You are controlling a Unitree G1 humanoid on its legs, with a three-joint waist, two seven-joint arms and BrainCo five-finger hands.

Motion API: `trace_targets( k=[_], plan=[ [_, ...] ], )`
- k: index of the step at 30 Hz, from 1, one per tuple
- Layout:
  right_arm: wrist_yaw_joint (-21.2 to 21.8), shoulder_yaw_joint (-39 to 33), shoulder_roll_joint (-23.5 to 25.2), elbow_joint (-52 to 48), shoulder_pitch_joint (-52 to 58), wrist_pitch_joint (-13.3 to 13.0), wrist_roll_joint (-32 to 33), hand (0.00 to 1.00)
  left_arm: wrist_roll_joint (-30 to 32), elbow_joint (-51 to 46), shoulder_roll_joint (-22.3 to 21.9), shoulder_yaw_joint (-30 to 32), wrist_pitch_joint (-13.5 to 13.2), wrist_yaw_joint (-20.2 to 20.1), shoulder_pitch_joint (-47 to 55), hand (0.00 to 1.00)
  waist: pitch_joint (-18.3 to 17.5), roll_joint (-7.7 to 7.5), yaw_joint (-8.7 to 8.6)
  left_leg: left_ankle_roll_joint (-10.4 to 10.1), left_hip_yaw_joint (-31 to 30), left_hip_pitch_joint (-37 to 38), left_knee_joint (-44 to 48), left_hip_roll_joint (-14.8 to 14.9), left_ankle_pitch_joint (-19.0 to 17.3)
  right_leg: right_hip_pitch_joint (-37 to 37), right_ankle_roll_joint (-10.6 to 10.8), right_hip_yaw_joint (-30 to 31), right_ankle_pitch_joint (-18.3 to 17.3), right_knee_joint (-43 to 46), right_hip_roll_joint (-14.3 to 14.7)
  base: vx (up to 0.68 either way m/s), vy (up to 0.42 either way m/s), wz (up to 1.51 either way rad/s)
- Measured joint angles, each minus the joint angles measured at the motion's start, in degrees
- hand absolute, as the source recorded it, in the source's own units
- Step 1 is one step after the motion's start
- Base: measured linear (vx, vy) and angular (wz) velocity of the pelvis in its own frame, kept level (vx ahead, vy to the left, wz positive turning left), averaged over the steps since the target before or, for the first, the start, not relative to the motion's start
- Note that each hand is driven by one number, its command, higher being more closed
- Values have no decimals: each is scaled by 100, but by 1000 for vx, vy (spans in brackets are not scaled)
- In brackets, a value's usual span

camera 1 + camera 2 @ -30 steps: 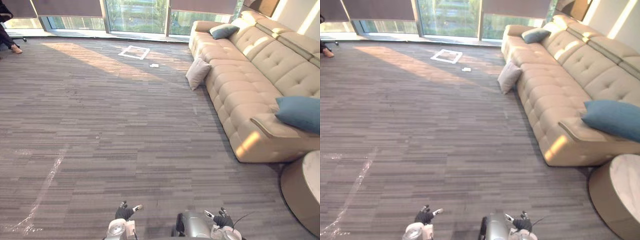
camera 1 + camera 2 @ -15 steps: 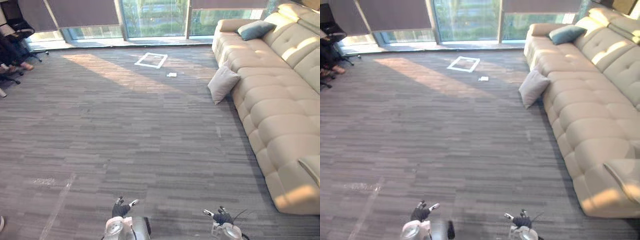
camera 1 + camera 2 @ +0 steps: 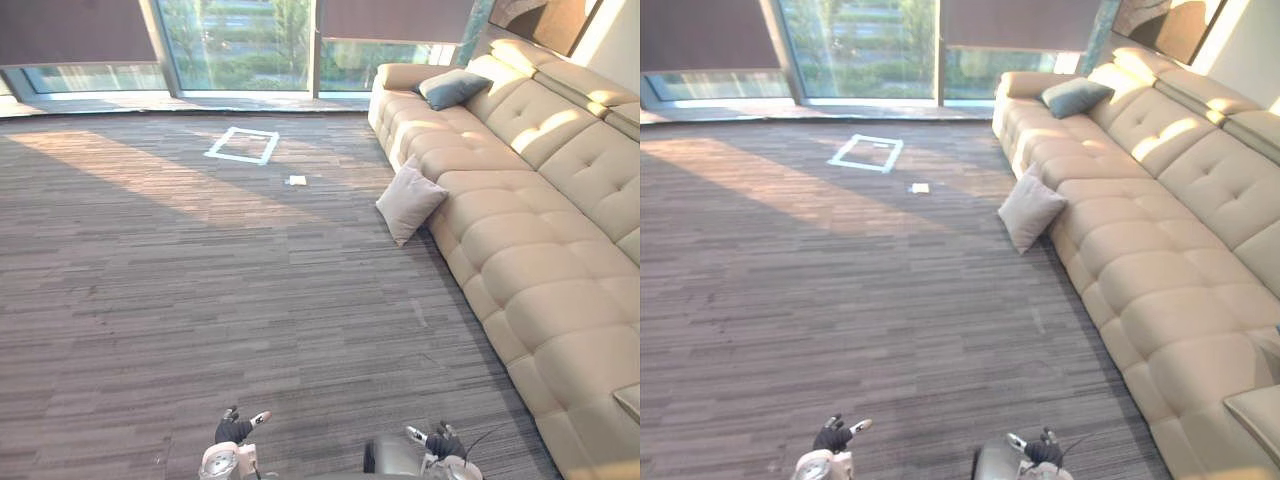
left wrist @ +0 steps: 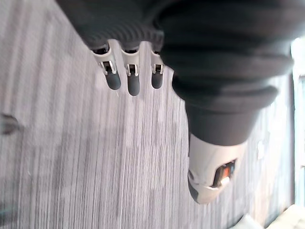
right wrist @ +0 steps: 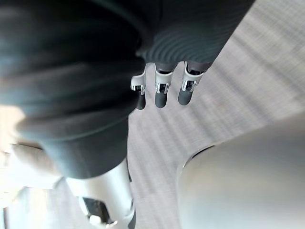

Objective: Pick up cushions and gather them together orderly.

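A beige cushion (image 3: 410, 203) stands on the carpet, leaning against the front of the long beige sofa (image 3: 540, 230). At the sofa's far end a blue-grey cushion (image 3: 452, 88) lies on the seat by the armrest. My left hand (image 3: 235, 431) hangs low at the bottom edge, far from both cushions, and my right hand (image 3: 441, 440) hangs low to its right. In the wrist views the left hand's fingers (image 4: 127, 78) and the right hand's fingers (image 5: 162, 93) hang relaxed over the carpet, holding nothing.
Grey striped carpet (image 3: 200, 300) stretches from me to the windows (image 3: 240, 40) at the back. A white tape square (image 3: 242, 145) and a small white sheet (image 3: 297, 181) lie on the floor near the windows.
The camera has swung, so the whole picture has shifted and the chairs at the left are out of view. The cushions lie as before. Both hands stay low and empty.
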Motion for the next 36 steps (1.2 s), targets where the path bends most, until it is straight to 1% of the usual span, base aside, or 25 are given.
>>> trace_targets(
  k=[2,3,4,6,7,8,9,10,11,12,14,16,18,19,21,22,24,25,26,27,28,30,32,34,36],
  plan=[
    [0,-1,-2,-27,-8,8,1,0,7,10,-2,-130,12,-15,-19,0,1,-29,-17,6,-95,246,-125,-40,-3,33,-54,-167,341,-1584,168,493,-57,39],
    [-5,-65,-16,-14,28,2,4,0,13,15,-20,-211,12,-31,-25,0,-3,-64,-37,12,-369,452,-231,-126,-6,60,-232,-108,827,-2519,262,836,-165,87],
    [-4,-181,-116,40,27,27,7,0,17,62,-168,-188,34,-41,-32,0,-23,90,-131,30,-701,622,-212,21,9,135,-696,-39,1250,-2313,333,841,-180,75],
    [-7,-206,-210,56,-63,69,6,0,24,72,-278,-113,36,-45,-65,0,-1,310,-93,-111,-961,538,208,183,225,144,-808,-176,703,-1784,317,718,-195,52],
    [3,-207,-221,17,-61,66,0,0,33,71,-326,-45,35,-50,-62,0,-9,415,-139,-456,-1143,106,1374,312,456,306,-842,-330,284,-1577,315,627,-194,40],
    [4,-198,-216,-15,-62,68,1,0,35,68,-339,12,38,-49,-72,0,-2,446,-143,-672,-1200,-129,1926,384,637,402,-853,-361,175,-1569,348,632,-180,20],
    [3,-127,-211,-52,-57,93,4,0,34,-8,-374,210,45,-43,-72,0,22,540,-125,-1141,-1357,-829,3468,576,1605,741,-895,-361,-49,-1674,505,627,-148,-16],
    [1,-27,-213,-66,-67,135,2,0,30,-121,-380,338,44,-49,-6,0,99,600,-46,-1220,-1346,-1469,4923,882,1771,1248,-993,-304,-201,-1893,752,627,-117,-33],
    [-9,33,-221,-66,-75,136,11,0,30,-186,-371,378,44,-42,-7,0,121,645,-18,-1129,-1296,-1646,5329,967,1687,1487,-1046,-264,-258,-1987,821,597,-65,-62],
    [-18,140,-170,-26,-83,141,18,0,27,-354,-292,382,41,-35,3,0,232,465,92,-867,-1040,-2078,5840,1114,1378,2106,-1077,-125,-350,-2265,871,462,-39,-53],
    [-19,307,-103,-14,-85,139,36,0,24,-513,-222,372,9,-37,90,0,163,324,140,-674,-727,-2607,5592,1198,1101,2637,-1060,99,-367,-2750,867,504,-54,-66],
    [-19,475,-87,-16,-137,144,37,0,24,-623,-213,373,-59,-39,103,0,148,306,158,-574,-467,-3188,4656,1219,902,3143,-971,351,-377,-3300,869,606,28,-64],
    [-31,453,-25,-7,-135,186,30,0,17,-670,-247,374,-86,-32,84,0,157,311,256,-597,-281,-3364,2512,1038,849,3662,-743,665,-448,-3681,767,628,144,-64],
    [-40,451,-21,-5,-134,186,27,0,16,-668,-248,373,-83,-35,73,0,159,309,284,-612,-303,-3360,2074,967,893,3767,-693,730,-479,-3728,724,613,206,-73],
    [-71,463,-19,23,-77,183,-9,0,13,-645,-258,342,-81,-32,73,0,102,370,341,-623,-349,-3340,865,788,1665,4096,-431,1113,-649,-3847,636,598,285,-84],
    [-71,465,-8,80,-42,181,-12,0,11,-618,-259,331,-85,-33,80,0,55,334,378,-502,-340,-3319,937,782,1883,4129,-391,1230,-680,-3835,586,630,340,-86],
    [-80,473,155,89,29,179,-23,0,25,-532,-92,308,-74,-41,72,0,-184,14,384,-69,36,-3179,1240,528,1427,3746,-232,1677,-611,-2864,170,709,395,-64],
    [-77,477,158,95,59,182,-24,0,25,-522,-73,309,-75,-41,69,0,-179,-23,386,-46,87,-3122,1305,490,1320,3669,-164,1734,-571,-2579,141,615,356,-48],
    [-73,480,167,92,63,182,-33,0,25,-482,-41,303,-73,-29,47,0,-168,-93,402,60,215,-2890,1415,389,1052,3297,165,1833,-342,-1532,50,544,307,-37],
    [-71,484,151,59,52,162,-68,0,26,-414,-27,303,-67,-28,14,0,-145,-94,365,121,306,-2553,1456,284,743,2720,508,1883,192,-88,-27,544,307,-34],
    [-66,487,141,46,52,144,-99,0,27,-367,-23,304,-64,-28,5,0,-135,-87,356,129,331,-2422,1462,252,644,2526,598,1870,254,383,-47,495,249,-21],
    [-59,494,75,-123,67,100,-237,0,26,-212,-45,300,-47,-8,-54,0,-25,18,309,137,409,-1732,1371,205,279,1827,456,1518,69,1547,-71,484,174,-21],
    [-57,495,67,-217,67,75,-236,0,26,-201,-44,297,-36,4,-28,0,-15,25,302,161,497,-1228,1089,200,25,1200,262,989,-166,1458,-83,396,107,-26],
    [-58,482,45,-283,77,57,-235,0,26,-97,-52,247,-31,-5,-55,0,-1,-5,226,72,502,-692,737,204,-63,668,1,312,-374,404,11,369,34,2],
    [-58,454,-20,-225,65,65,-233,0,28,-29,-79,94,-24,-33,-66,0,-5,4,132,-74,486,-387,458,192,-102,541,-114,-81,-205,-999,130,528,1,19]
  ],
)
